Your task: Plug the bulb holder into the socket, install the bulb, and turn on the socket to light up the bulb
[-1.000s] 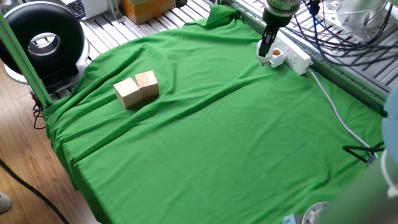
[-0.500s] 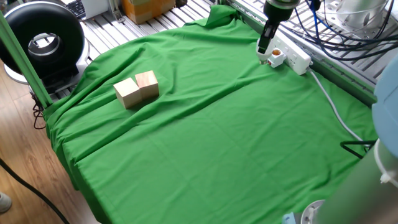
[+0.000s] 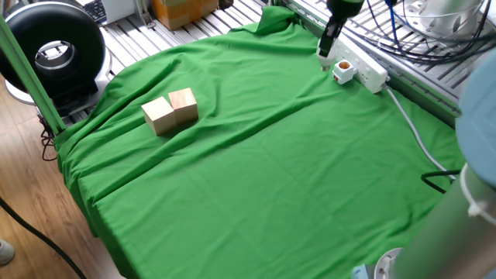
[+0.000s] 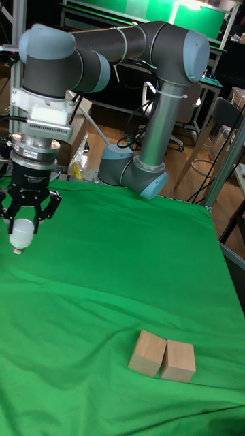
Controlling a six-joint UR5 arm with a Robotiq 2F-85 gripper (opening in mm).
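The socket point(image 3: 367, 68) is a long white power strip at the far right edge of the green cloth. Plugged into its near end is the bulb holder point(image 3: 343, 72), its orange opening facing up. My gripper point(image 3: 327, 48) hangs just above and left of the holder, shut on the bulb point(image 3: 324, 59). In the tall fixed view the gripper point(image 4: 22, 218) grips the bulb point(image 4: 21, 234) by its white body, with the metal base pointing down, clear of the cloth. That view shows neither socket nor holder.
Two wooden blocks point(image 3: 170, 111) lie side by side on the left of the green cloth point(image 3: 256, 170). The socket's white cable point(image 3: 415, 128) trails toward the right edge. A black round device point(image 3: 54, 50) stands off the table at far left.
My gripper has lifted up and slightly left with the bulb, away from the bulb holder, and the holder's orange opening is still uncovered.
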